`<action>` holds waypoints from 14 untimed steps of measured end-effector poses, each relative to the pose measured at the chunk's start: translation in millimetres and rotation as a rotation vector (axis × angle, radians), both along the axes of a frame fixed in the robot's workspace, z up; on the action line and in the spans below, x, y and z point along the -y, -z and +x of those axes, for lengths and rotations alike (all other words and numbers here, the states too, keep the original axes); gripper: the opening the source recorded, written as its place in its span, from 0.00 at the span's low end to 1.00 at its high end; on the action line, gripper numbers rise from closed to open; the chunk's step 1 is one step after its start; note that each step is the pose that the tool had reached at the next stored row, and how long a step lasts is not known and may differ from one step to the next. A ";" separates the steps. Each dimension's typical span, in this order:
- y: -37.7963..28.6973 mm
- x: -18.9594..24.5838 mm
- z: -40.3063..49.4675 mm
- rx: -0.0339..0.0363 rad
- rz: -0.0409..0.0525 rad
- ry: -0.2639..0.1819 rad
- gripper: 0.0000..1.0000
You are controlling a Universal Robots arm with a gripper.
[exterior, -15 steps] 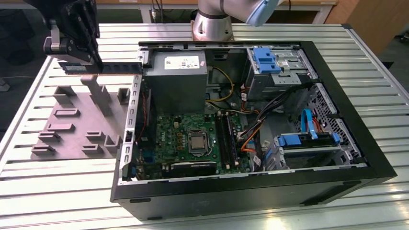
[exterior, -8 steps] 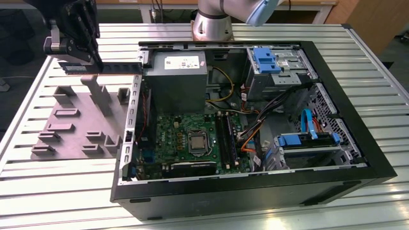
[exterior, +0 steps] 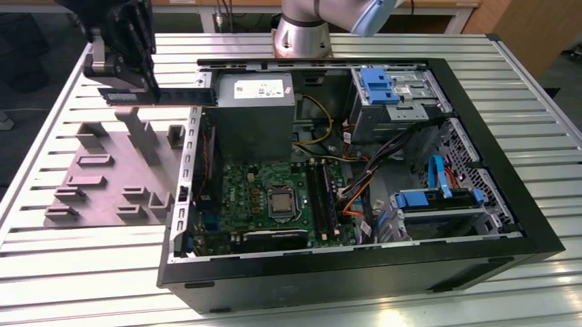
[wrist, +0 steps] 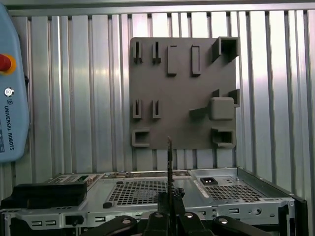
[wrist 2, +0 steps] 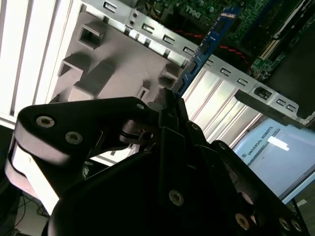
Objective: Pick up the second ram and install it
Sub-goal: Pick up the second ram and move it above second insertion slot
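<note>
My gripper (exterior: 127, 90) hangs above the grey fixture plate (exterior: 100, 177) at the exterior view's left, shut on the second ram (exterior: 168, 97). The dark stick lies level in the air and reaches toward the open computer case (exterior: 509, 204). In the second wrist view the ram (wrist 2: 204, 49) juts edge-on out of the black gripper (wrist 2: 170, 102), over the fixture plate (wrist 2: 113, 54) and the case's rear wall. In the first wrist view the ram (wrist: 169, 162) stands as a thin upright line above the gripper (wrist: 170, 199). The motherboard's (exterior: 255, 187) long dark memory slots (exterior: 323, 197) sit inside the case.
The case lies open on a slatted metal table (exterior: 54, 272). Inside are a grey power supply (exterior: 255, 109), drive cages with blue clips (exterior: 382, 85) and loose cables (exterior: 364, 170). The arm's base (exterior: 300, 34) stands behind the case. A teach pendant (wrist: 12, 88) lies on the table.
</note>
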State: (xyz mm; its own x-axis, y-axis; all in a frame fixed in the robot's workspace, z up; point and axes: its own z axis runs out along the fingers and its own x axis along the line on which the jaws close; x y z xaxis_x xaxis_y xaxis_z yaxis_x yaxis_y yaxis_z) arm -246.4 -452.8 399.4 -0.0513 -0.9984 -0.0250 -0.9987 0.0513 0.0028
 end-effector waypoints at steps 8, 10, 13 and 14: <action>0.6 0.0 28.1 0.0000 0.0000 0.000 0.14; 0.7 0.0 35.2 0.0000 0.0000 0.000 0.14; 0.9 0.0 44.6 0.0000 -0.0001 0.000 0.14; 0.9 0.0 47.6 -0.0001 -0.0001 0.000 0.14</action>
State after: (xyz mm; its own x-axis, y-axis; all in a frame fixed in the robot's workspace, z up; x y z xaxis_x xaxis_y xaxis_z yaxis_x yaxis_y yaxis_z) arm -198.8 -452.8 398.4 -0.0513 -0.9984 -0.0249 -0.9987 0.0512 0.0029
